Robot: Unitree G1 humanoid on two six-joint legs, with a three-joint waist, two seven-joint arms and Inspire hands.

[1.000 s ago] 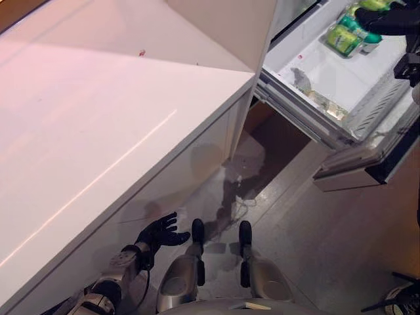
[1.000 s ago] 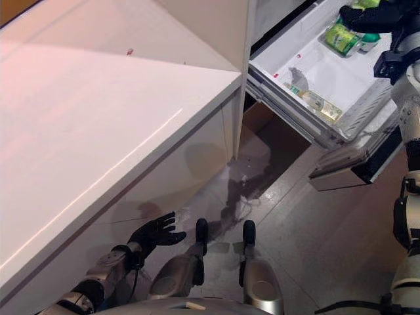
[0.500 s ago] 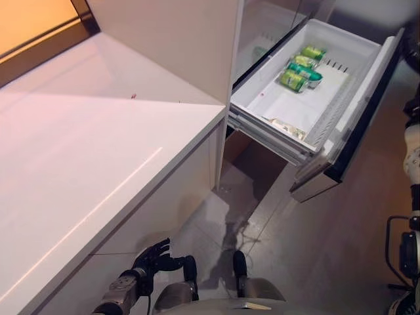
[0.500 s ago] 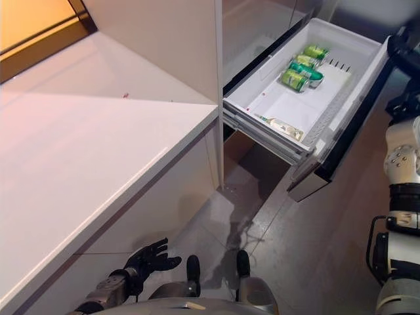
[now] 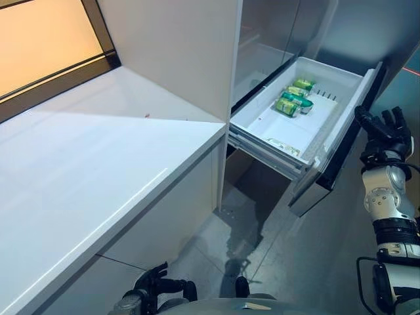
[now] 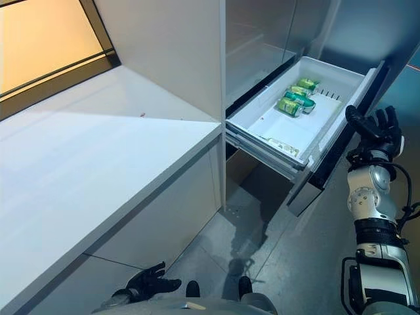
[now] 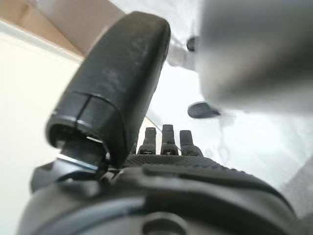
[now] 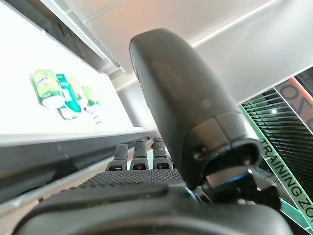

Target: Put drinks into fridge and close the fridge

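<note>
green drinks point(image 5: 293, 99) lying in open fridge drawer point(image 5: 341, 128)

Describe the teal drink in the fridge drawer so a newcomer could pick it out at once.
Start at the white counter; right of its end, the white fridge drawer stands pulled open. Four drinks lie side by side near its far end. The teal drink is the second one from the near end, darker blue-green between two yellow-green drinks.

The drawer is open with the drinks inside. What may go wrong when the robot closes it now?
1. The drinks lie loose on their sides in the drawer; a hard push may roll them about.
2. The right hand is open by the drawer front, off to one side; pushing there may skew the drawer so it jams.
3. The left hand hangs low and cannot help.
</note>
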